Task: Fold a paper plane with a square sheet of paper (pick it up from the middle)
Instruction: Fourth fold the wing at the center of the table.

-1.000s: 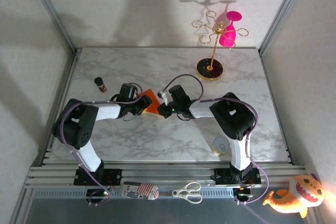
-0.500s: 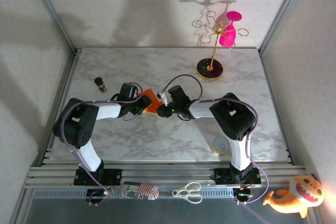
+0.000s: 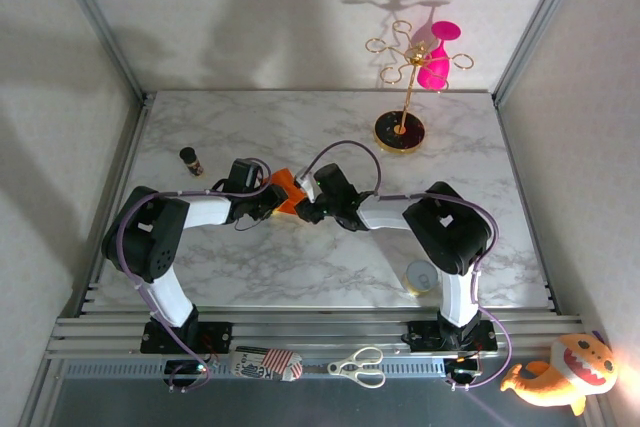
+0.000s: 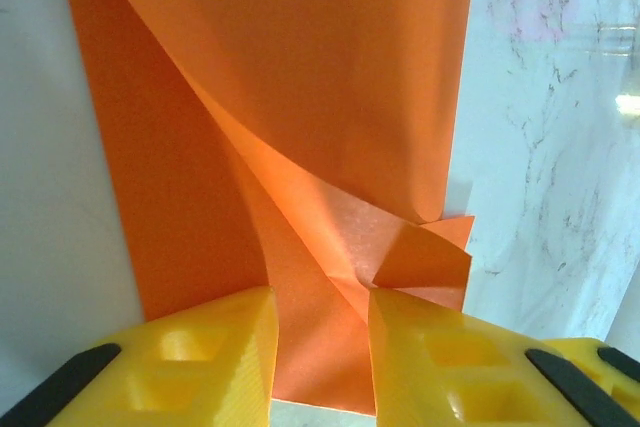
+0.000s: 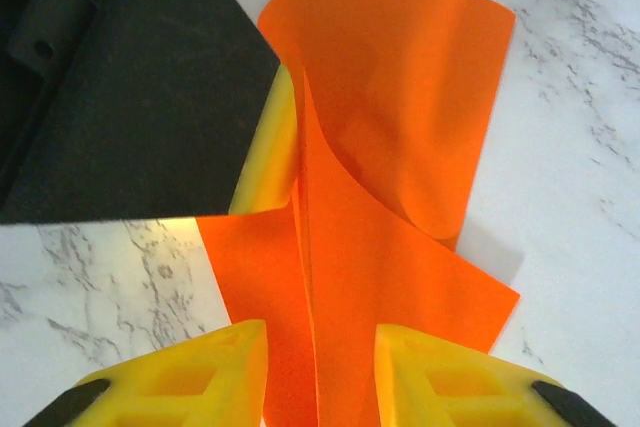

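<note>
Left end effector [image 4: 320, 297] astride orange paper [image 4: 300, 97]

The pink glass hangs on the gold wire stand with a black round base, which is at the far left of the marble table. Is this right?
Not fully. The top external view shows the gold wire stand with its black round base at the far right of the marble table, not the far left. The pink glass does hang on it.

The square sheet of paper [image 4: 300, 97] curls off the marble table [image 4: 550, 147], one fold between the parted yellow jaws.
</note>
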### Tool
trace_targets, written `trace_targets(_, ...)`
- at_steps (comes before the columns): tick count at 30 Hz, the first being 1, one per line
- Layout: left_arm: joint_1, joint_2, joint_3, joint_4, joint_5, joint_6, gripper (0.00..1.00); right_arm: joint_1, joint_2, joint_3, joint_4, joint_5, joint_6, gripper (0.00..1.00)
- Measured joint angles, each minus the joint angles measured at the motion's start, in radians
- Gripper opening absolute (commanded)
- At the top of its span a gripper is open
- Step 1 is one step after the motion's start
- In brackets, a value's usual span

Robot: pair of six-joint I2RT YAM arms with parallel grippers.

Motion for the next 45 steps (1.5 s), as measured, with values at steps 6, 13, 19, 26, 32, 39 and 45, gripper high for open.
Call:
trace_targets(6, 0.000, 0.000, 0.000, 0.001, 0.000, 0.000, 0.32, 0.023, 0.005, 0.005, -0.037, 0.055, -0.028, 0.36)
trace_targets(13, 0.000, 0.000, 0.000, 0.001, 0.000, 0.000, 0.32, 0.027, 0.042, 0.035, -0.064, 0.091, -0.050, 0.24)
trace_targets(19, 0.000, 0.000, 0.000, 0.001, -0.001, 0.000, 0.31, 0.027, 0.042, 0.035, -0.066, 0.089, -0.053, 0.13)
trace_targets(26, -0.001, -0.025, -0.001, -0.038, -0.038, 0.008, 0.31, 0.025, 0.042, 0.034, -0.055, 0.044, -0.034, 0.08)
trace_targets(32, -0.001, -0.097, -0.016, -0.075, -0.089, 0.015, 0.30, 0.003, 0.042, 0.021, -0.031, -0.046, 0.020, 0.07)
trace_targets(39, -0.001, -0.148, -0.055, -0.046, -0.098, 0.015, 0.27, -0.021, 0.043, 0.018, -0.008, -0.155, 0.097, 0.05)
trace_targets(45, -0.001, -0.148, -0.089, -0.009, -0.074, 0.007, 0.25, -0.032, 0.068, 0.013, 0.000, -0.226, 0.167, 0.04)
